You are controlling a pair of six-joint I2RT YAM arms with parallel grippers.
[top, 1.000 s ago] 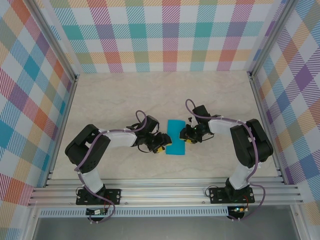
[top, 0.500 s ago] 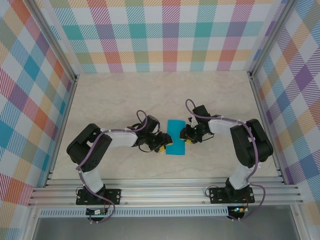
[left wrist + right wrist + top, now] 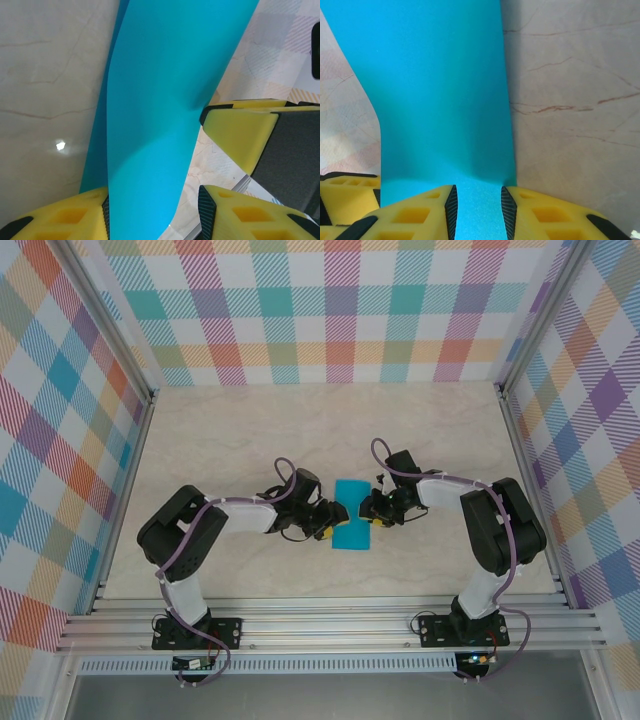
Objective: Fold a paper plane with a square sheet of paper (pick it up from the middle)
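The square sheet of paper [image 3: 352, 515] lies on the table as a narrow teal-blue strip, folded over on itself. My left gripper [image 3: 329, 524] is at the strip's left edge and my right gripper [image 3: 372, 512] at its right edge. In the left wrist view the upper layer of the paper [image 3: 165, 90] rises between the open jaws of the left gripper [image 3: 154, 200] and rests against the left pad, with a gap to the right pad. From the right wrist, the paper [image 3: 435, 85] runs between the parted pads of the right gripper [image 3: 477, 197].
The pale marble tabletop [image 3: 240, 440] is walled by checked panels on three sides, with metal rails along the near edge [image 3: 330, 625]. A yellow finger of the right gripper [image 3: 240, 135] shows close by in the left wrist view.
My left gripper has slid right, from beside the paper onto its left edge, and its jaws have narrowed slightly. The right gripper and the paper have stayed in place.
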